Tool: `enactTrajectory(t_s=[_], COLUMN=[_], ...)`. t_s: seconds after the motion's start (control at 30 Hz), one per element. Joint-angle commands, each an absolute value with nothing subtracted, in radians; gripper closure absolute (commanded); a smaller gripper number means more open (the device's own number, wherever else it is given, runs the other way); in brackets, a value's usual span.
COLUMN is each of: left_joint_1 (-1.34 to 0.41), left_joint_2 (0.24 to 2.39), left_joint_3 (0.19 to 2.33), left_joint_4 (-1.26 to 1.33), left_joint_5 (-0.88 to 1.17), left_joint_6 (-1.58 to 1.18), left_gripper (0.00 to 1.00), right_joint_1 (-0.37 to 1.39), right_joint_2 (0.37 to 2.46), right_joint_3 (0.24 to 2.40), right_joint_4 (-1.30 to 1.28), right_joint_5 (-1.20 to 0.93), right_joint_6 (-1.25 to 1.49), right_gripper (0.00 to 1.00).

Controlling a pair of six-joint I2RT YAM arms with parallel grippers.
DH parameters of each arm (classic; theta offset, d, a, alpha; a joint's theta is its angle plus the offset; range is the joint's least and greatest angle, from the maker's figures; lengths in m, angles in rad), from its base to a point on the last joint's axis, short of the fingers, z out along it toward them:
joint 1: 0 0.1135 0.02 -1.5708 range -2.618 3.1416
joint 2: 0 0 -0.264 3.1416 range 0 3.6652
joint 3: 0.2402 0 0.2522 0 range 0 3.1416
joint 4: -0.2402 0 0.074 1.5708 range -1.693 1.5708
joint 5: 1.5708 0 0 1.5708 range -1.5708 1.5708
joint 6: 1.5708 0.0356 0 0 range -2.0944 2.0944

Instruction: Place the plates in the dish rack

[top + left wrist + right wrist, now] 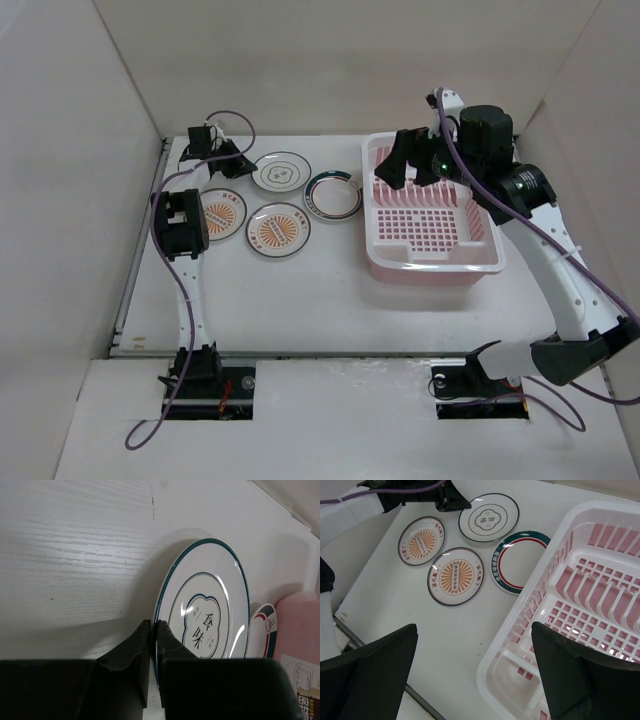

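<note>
Four plates [278, 230] sit on the table [300, 310], left of the empty dish rack [436, 263]. Nearest lie two sunburst plates [222, 211], then the green-rimmed plate [332, 195]. Farthest, the left gripper [152, 625] clamps the rim of the ringed plate [200, 615], which we judge a lifting grip. The right gripper [472, 630] hovers over the rack, fingers apart.

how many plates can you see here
4, all on the table. The ringed plate lies farthest back, its rim in the left gripper; the green-rimmed plate beside the rack; the left orange plate by the left arm; the right orange plate nearest. None seems hidden.
</note>
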State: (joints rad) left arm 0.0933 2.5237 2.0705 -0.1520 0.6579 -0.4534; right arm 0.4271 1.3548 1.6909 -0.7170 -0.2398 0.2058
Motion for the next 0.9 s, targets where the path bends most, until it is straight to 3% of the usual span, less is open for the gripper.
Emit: enactTrajectory(t_s=[0.0,0.23,0.6,0.87], left_joint_1=[0.092,0.092,0.092,0.072], left_joint_2=[2.520,2.404,2.231,1.929], left_joint_3=[2.103,2.103,2.171,1.916], left_joint_4=[-0.195,-0.158,-0.285,-0.368], left_joint_5=[0.614,0.601,0.604,0.572], left_joint_6=[-0.454,-0.546,-0.659,-0.768], left_gripper=[1.00,1.00,1.00,1.00], right_joint_1=[0.437,0.471,0.741,0.863], right_joint_2=[1.353,1.405,1.480,1.650], right_joint_3=[1.686,1.643,1.634,1.741], right_joint_4=[-0.658,-0.658,-0.505,-0.387], right_joint_5=[-0.224,-0.167,0.214,0.291], right_joint_6=[0.195,0.100,-0.169,-0.322], right_gripper=[0.00,0.00,0.00,0.00])
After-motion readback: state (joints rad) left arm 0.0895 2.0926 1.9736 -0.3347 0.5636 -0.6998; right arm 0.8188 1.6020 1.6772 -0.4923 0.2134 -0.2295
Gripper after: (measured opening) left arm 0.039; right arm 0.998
